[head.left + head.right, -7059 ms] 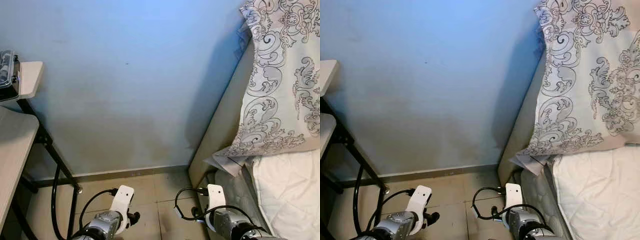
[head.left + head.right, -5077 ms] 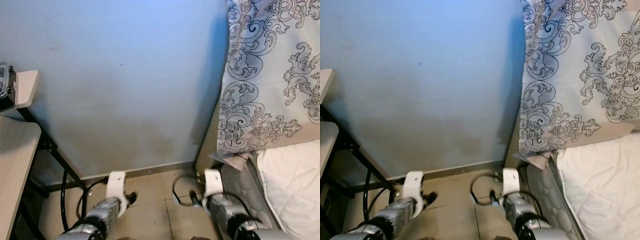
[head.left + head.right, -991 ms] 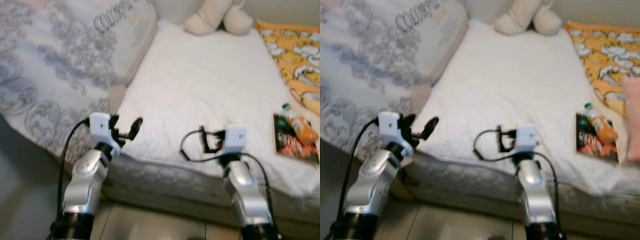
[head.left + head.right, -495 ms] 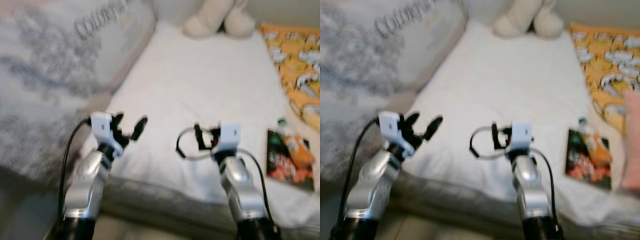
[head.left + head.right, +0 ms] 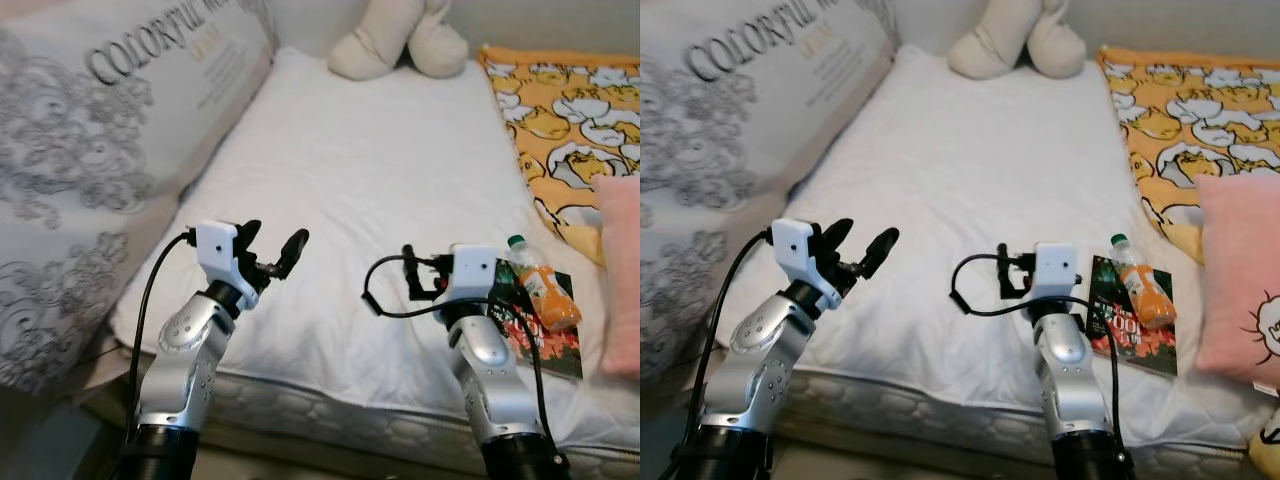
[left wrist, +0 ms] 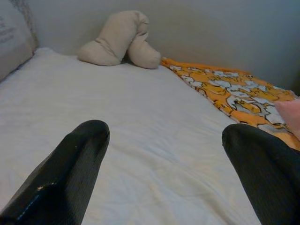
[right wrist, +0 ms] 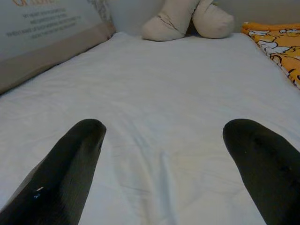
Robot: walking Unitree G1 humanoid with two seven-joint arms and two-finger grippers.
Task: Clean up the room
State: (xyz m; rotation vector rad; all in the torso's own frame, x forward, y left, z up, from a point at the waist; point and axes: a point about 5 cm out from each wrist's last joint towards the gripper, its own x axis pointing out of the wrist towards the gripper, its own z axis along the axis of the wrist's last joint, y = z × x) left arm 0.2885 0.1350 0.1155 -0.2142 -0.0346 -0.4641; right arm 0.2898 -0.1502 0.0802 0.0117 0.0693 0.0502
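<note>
Hovering over the near edge of the white mattress (image 5: 390, 150), left gripper (image 5: 272, 250) spread wide and holding nothing, with a patterned pillow (image 5: 90, 150) off to its left. Farther right over the same sheet, right gripper (image 7: 164, 154) likewise parted and empty, fingers (image 7: 70, 164) well apart above bare fabric. Lying right of that on the mattress's near right part, an orange juice bottle (image 5: 1137, 283) resting on a dark magazine (image 5: 1135, 335), beside an orange duck-print blanket (image 5: 1185, 120) and a pink cushion (image 5: 1240, 290); beige plush toy (image 5: 395, 40) at the mattress's far end.
</note>
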